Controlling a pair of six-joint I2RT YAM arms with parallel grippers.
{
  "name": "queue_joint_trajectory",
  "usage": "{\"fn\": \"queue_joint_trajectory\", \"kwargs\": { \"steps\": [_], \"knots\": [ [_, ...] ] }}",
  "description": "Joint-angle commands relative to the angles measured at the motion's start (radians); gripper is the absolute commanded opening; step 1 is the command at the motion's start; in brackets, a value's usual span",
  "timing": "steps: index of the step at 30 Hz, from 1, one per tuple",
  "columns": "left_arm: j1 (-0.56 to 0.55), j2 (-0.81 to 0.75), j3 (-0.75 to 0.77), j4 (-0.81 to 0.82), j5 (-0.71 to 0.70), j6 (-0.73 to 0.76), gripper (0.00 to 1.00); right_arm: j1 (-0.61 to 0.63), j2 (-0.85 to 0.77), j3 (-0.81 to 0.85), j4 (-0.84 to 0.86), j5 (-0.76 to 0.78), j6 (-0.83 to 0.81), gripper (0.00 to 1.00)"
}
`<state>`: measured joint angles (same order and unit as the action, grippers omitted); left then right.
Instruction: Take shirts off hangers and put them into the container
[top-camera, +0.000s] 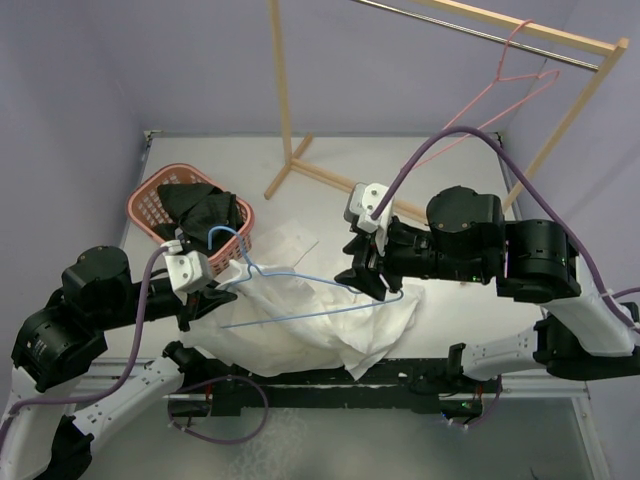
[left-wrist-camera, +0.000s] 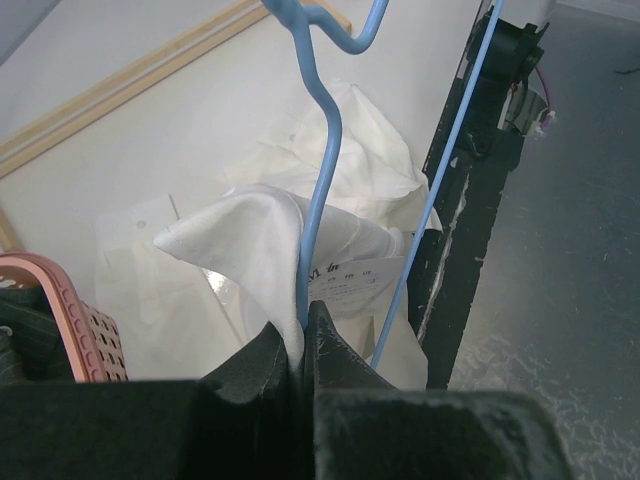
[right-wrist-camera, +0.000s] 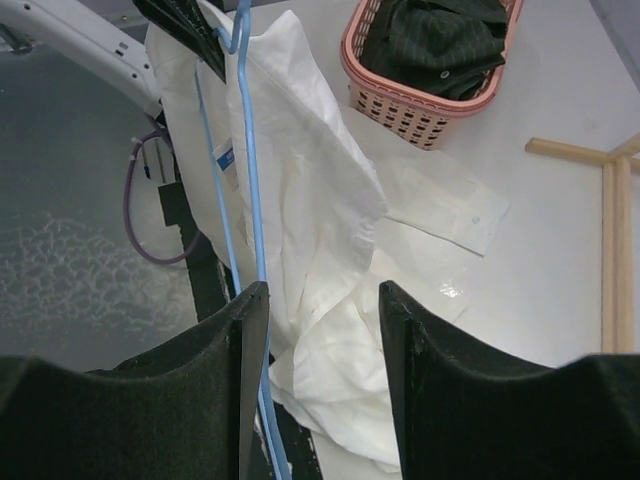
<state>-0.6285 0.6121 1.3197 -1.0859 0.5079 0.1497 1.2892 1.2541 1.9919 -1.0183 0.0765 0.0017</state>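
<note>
Blue hanger (left-wrist-camera: 322, 190) pinched in left claw (left-wrist-camera: 303, 335); right claw (right-wrist-camera: 320, 295) gapes over white shirt (right-wrist-camera: 320, 180).

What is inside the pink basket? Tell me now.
A dark shirt lies bunched inside the basket, filling most of it. The basket's floor and anything beneath the shirt are covered, so cannot be seen.

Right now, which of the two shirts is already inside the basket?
The dark pinstriped shirt: it sits bunched in the pink basket. The white shirt is outside it, held up in the left claw.
</note>
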Motion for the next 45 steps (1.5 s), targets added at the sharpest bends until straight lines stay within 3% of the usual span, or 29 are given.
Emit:
{"fn": "queue_joint_trajectory", "kwargs": {
  "steps": [1, 18, 20, 26, 28, 34, 41, 42, 45],
  "knots": [
    [0.004, -0.008, 0.006, 0.053, 0.000, 0.002, 0.00, -0.001, -0.031, 0.000, 0.046, -0.080, 0.020, 0.51],
    [0.004, -0.017, 0.017, 0.063, -0.004, -0.003, 0.00, -0.001, -0.040, -0.112, 0.085, -0.183, 0.051, 0.41],
    [0.004, -0.017, 0.016, 0.065, -0.004, -0.004, 0.00, -0.001, -0.033, -0.114, 0.085, -0.184, 0.052, 0.36],
    [0.004, -0.011, -0.007, 0.095, -0.044, -0.018, 0.00, 0.000, -0.033, -0.114, 0.094, -0.156, 0.060, 0.05],
    [0.005, 0.005, -0.026, 0.132, -0.074, -0.033, 0.00, 0.000, -0.040, -0.113, 0.096, -0.138, 0.069, 0.00],
    [0.006, 0.128, -0.068, 0.324, -0.180, -0.086, 0.00, -0.001, -0.060, -0.110, 0.084, -0.047, 0.114, 0.00],
    [0.004, 0.358, 0.022, 0.480, -0.216, -0.079, 0.00, -0.001, -0.089, -0.106, 0.037, 0.182, 0.160, 0.00],
    [0.004, 0.379, 0.036, 0.487, -0.228, -0.074, 0.01, -0.001, -0.092, -0.104, 0.028, 0.214, 0.166, 0.00],
    [0.004, 0.423, 0.070, 0.479, -0.244, -0.065, 0.19, -0.001, -0.104, -0.105, 0.008, 0.301, 0.186, 0.00]
  ]
}}
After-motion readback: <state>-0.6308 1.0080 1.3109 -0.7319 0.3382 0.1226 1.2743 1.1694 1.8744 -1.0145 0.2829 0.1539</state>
